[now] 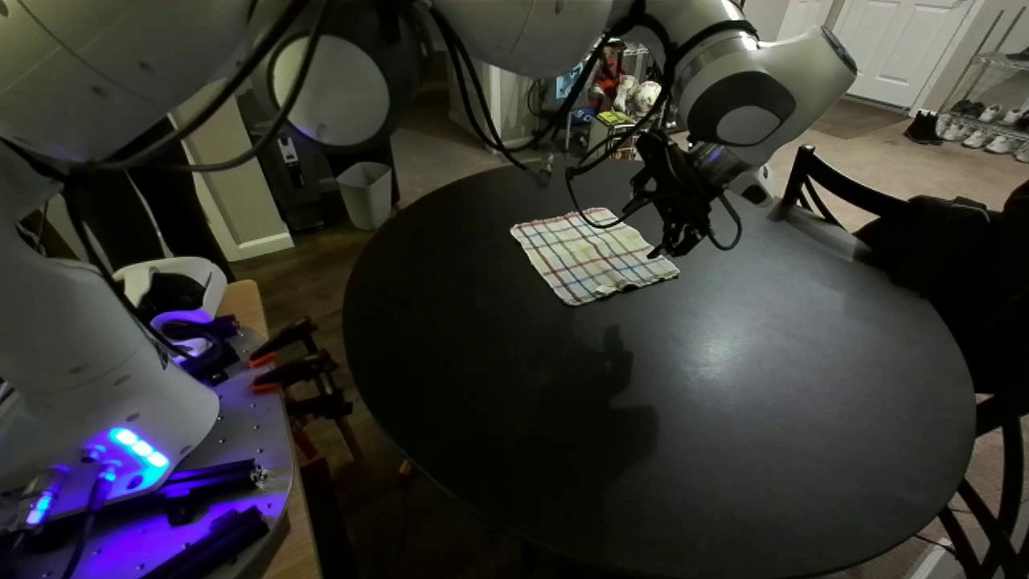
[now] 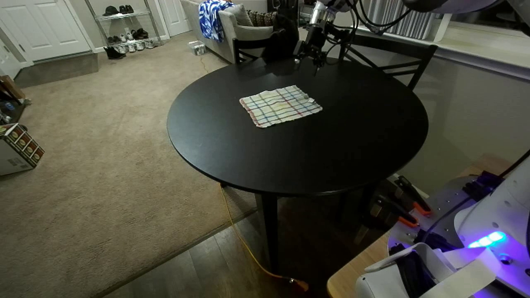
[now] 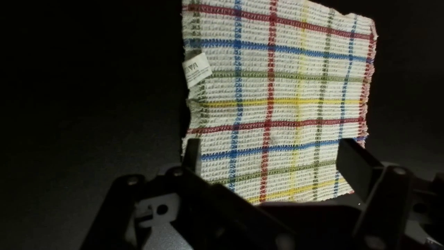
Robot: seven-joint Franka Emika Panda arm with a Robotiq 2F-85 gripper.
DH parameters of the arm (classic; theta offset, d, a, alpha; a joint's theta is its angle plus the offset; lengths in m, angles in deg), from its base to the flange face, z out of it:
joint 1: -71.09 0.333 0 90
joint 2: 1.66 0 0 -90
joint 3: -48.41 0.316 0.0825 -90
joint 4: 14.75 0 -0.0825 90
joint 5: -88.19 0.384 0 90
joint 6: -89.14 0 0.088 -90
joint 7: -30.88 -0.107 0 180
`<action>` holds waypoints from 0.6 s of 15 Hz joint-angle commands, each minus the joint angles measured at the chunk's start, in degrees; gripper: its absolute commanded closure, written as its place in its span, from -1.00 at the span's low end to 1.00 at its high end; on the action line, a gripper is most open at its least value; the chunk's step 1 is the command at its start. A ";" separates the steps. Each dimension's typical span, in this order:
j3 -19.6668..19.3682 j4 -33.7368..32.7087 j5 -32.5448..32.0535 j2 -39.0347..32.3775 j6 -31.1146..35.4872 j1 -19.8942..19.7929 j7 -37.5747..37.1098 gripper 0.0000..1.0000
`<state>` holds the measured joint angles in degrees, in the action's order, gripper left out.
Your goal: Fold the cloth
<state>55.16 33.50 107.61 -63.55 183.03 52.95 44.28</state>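
In the wrist view the cloth (image 3: pixel 284 104) lies spread flat, part of its upper side cut off by the top of the frame. It is white, crossed by bands of red, blue, yellow and green, and a small printed label (image 3: pixel 197 69) shows at its wavy left edge. The gripper (image 3: pixel 269 152) occupies the bottom, its jaws spread wide; one tip overlaps the cloth's left edge and its mate the right side, with the weave visible between them.

In an exterior view the cloth lies on the far part of a round black worktop (image 1: pixel 772 450), its near edge slightly ruffled. The arm (image 1: pixel 796 68) spans the top, and the gripper hides a little of the cloth's right side. A shadow (image 1: pixel 617 350) falls on the worktop nearer the camera. At left the arm's base (image 1: pixel 96 378) glows blue near clamps (image 1: pixel 297 368) with orange tips. A pale bin (image 1: pixel 366 195) stands on the floor.

In an exterior view the jaws hang above the worktop behind the cloth, apart from it, tips downward. Farther back stand a couch (image 2: pixel 234 33) with a blue-and-white blanket (image 2: pixel 211 18) and a rack (image 2: pixel 136 15) of shoes. A box (image 2: pixel 14 153) sits on the carpet (image 2: pixel 124 165).
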 commanded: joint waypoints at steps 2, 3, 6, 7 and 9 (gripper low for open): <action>3.35 -2.29 3.15 -3.48 -3.23 -2.14 3.81 -1.00; 3.88 -2.39 3.59 -4.03 -3.64 -2.38 4.33 -1.00; 4.97 -3.34 4.53 -5.57 -4.68 -3.09 5.45 -1.00; 5.32 -3.86 4.77 -5.99 -4.90 -3.28 5.70 -1.00; 6.06 -4.90 5.28 -6.87 -5.02 -3.57 6.09 -1.00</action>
<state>59.45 31.45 111.19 -68.68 180.30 50.67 48.51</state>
